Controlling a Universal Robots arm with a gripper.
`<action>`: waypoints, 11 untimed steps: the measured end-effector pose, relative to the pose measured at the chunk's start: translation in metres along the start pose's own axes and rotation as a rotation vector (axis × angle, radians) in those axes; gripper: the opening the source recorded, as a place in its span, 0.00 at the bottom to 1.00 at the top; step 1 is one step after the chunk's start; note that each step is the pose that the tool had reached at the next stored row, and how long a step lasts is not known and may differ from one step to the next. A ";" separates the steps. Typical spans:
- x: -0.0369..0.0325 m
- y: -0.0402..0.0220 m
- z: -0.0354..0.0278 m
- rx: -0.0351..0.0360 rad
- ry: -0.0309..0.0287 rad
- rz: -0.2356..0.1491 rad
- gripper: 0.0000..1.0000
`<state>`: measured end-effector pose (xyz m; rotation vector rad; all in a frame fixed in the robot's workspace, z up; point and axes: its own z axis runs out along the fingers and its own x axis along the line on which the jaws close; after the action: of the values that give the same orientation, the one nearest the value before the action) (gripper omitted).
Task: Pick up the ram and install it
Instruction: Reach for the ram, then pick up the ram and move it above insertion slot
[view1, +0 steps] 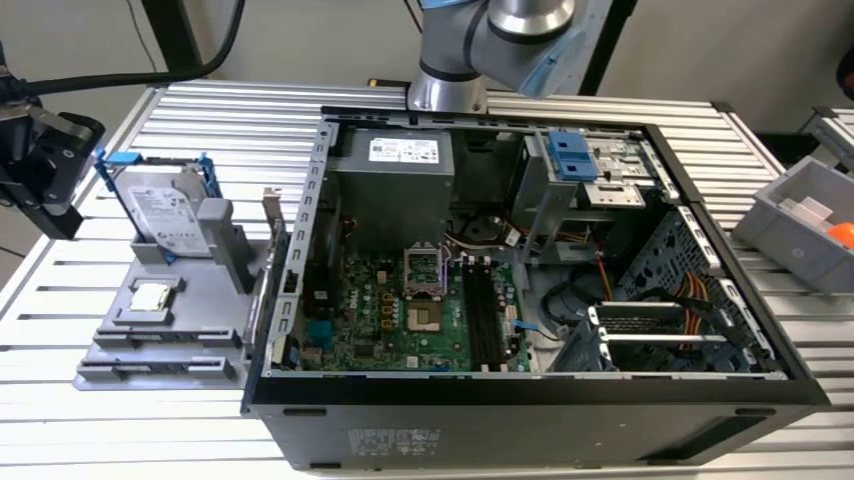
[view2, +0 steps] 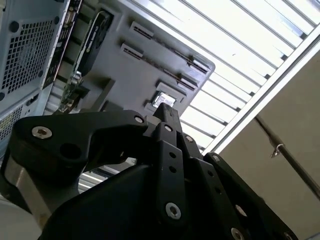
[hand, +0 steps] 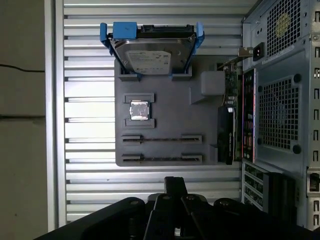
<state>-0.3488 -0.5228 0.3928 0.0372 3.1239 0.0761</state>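
Gripper (view1: 56, 215) hangs at the far edge of the exterior view's left, over the slatted metal table (view1: 227, 110), well apart from the open computer case (view1: 534, 392); in both wrist views its fingers (view2: 166, 111) (hand: 175, 182) come together to one black tip, no gap seen, nothing between them; the arm (view1: 514, 20) stands behind the case. Grey fixture tray (view1: 187, 300) (hand: 165, 100) sits just beside the case on the exterior view's left; on it a silver hard drive in a blue frame (view1: 167, 215) (hand: 150, 55) stands tilted in its cradle, and a small square processor chip (view1: 151, 297) (hand: 139, 110) (view2: 164, 100) lies flat in a pocket near it. Past the chip, in the first wrist view, two long holders (hand: 162, 138) lie parallel; a thin dark line runs along each one (seen edge-on, so cannot tell whether that is the ram or a bare groove). Inside the case the black motherboard slots (view1: 481, 310) run side by side next to the processor socket; cannot tell whether a stick sits in one either, so the ram's place stays unsure between holders and slots. A black expansion card (hand: 225, 135) stands on edge at the tray's side nearest the case; the gripper touches none of these.
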 end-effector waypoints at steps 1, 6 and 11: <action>0.0000 0.0000 0.0000 0.0000 0.0000 0.000 0.00; 0.0000 0.0000 0.0000 0.0000 0.0001 0.000 0.00; 0.0000 0.0000 0.0000 0.0000 0.0001 0.000 0.00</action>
<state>-0.3488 -0.5228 0.3929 0.0367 3.1240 0.0760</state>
